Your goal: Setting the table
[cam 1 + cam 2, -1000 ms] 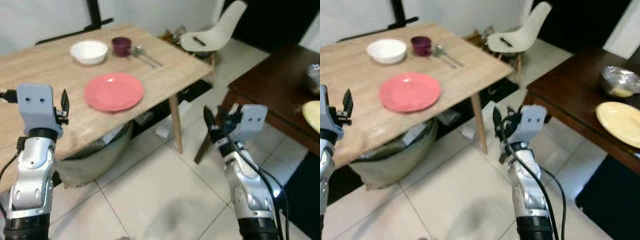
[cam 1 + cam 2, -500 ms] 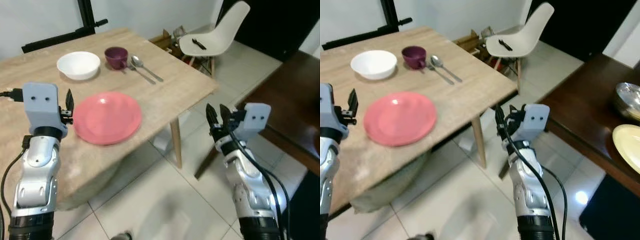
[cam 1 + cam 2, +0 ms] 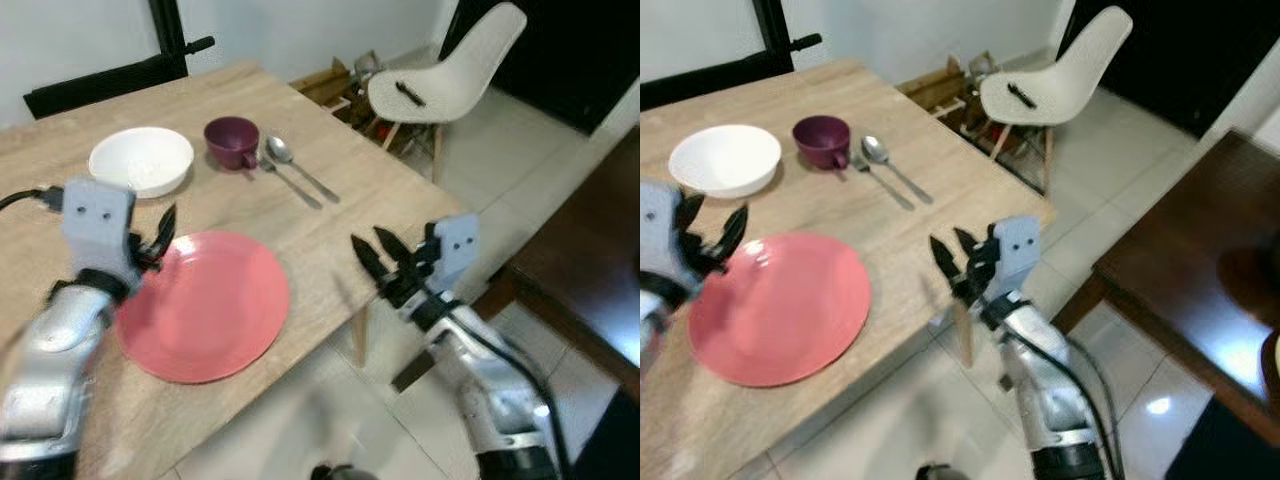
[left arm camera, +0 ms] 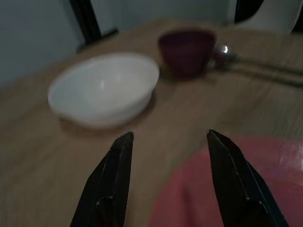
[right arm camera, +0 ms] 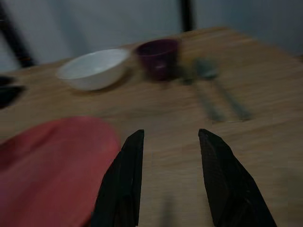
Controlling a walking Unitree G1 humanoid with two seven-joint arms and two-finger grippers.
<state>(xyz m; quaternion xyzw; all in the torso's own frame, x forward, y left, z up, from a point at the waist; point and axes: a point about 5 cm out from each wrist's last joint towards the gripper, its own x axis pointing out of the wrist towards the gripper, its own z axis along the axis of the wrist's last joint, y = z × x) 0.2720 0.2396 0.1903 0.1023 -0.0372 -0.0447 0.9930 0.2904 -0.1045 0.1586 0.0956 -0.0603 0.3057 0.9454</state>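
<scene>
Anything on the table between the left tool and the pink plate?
Nothing visible. The left tool, fingers open, hangs right at the pink plate's far left rim. The white bowl and purple cup sit farther back, clear of it.

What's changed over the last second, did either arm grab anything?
Nothing grabbed. The robot has closed in on the table. The left end effector, open, now sits at the pink plate's edge; the right end effector, open, now reaches over the table's corner. Plate, bowl, cup and cutlery stayed put.

Wooden table point(image 3: 380, 195): plate point(image 3: 205, 305), bowl point(image 3: 140, 160), cup point(image 3: 232, 142), cutlery point(image 3: 297, 172)
</scene>
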